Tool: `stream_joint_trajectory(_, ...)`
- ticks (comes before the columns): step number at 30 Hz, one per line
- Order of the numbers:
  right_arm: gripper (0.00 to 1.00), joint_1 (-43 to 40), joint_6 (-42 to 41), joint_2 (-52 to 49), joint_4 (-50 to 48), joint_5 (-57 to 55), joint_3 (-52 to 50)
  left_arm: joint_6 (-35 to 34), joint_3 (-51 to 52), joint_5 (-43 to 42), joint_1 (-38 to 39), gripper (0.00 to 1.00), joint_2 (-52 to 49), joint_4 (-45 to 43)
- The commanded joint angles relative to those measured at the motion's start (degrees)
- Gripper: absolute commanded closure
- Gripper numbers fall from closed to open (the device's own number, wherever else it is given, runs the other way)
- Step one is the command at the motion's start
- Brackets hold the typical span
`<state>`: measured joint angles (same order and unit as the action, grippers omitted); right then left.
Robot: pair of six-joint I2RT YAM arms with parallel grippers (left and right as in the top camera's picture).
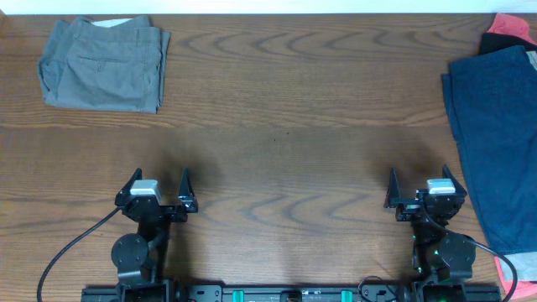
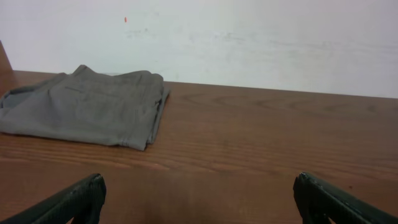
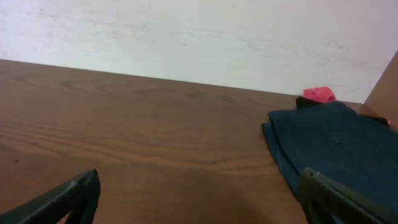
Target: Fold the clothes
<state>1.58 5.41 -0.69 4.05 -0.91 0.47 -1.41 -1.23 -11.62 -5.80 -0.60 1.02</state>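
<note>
Dark navy shorts (image 1: pixel 499 143) lie spread at the table's right edge, also seen in the right wrist view (image 3: pixel 336 146). A grey-olive pair (image 1: pixel 102 63) sits folded at the far left corner, and shows in the left wrist view (image 2: pixel 87 106). Coral-red and black garments (image 1: pixel 510 32) peek out at the far right corner (image 3: pixel 318 94). My left gripper (image 1: pixel 159 183) rests near the front edge, open and empty (image 2: pixel 199 186). My right gripper (image 1: pixel 421 180) stands open too, empty, just left of the navy shorts (image 3: pixel 199 183).
Bare brown wood table (image 1: pixel 285 126) spans between the two piles. A white wall (image 2: pixel 249 37) rises behind the far edge. Cables (image 1: pixel 67 252) trail from the arm bases at the front.
</note>
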Motion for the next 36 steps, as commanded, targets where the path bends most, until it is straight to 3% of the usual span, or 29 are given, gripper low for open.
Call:
stream_joint_trajectory(1,0.01,0.68,-0.66,0.20,0.22,0.28,-0.15,0.76,1.01,-0.76,0.13,0.02,0.39,1.77)
stream_joint_trajectory(20,0.01,0.70,-1.88,0.20,0.00,1.49,-0.15,0.76,1.01,-0.76,0.13,0.02,0.39,1.77)
stream_joint_trajectory(22,0.01,0.70,-12.00,0.20,-0.74,11.30,-0.15,0.76,1.01,-0.76,0.13,0.02,0.39,1.77)
stream_joint_trajectory(27,0.01,0.70,-46.14,0.20,-1.44,44.70,-0.15,0.76,1.01,-0.76,0.13,0.02,0.39,1.79)
stream_joint_trajectory(31,0.01,0.70,-62.25,0.20,-1.95,47.39,-0.15,0.76,1.01,-0.76,0.13,0.02,0.39,1.77)
stream_joint_trajectory(33,0.01,0.70,-66.31,0.20,-4.22,46.82,-0.15,0.76,1.01,-0.76,0.13,0.02,0.39,1.79)
stream_joint_trajectory(36,0.01,0.70,-63.67,0.20,-15.52,49.07,-0.15,0.76,1.01,-0.76,0.13,0.02,0.39,1.77)
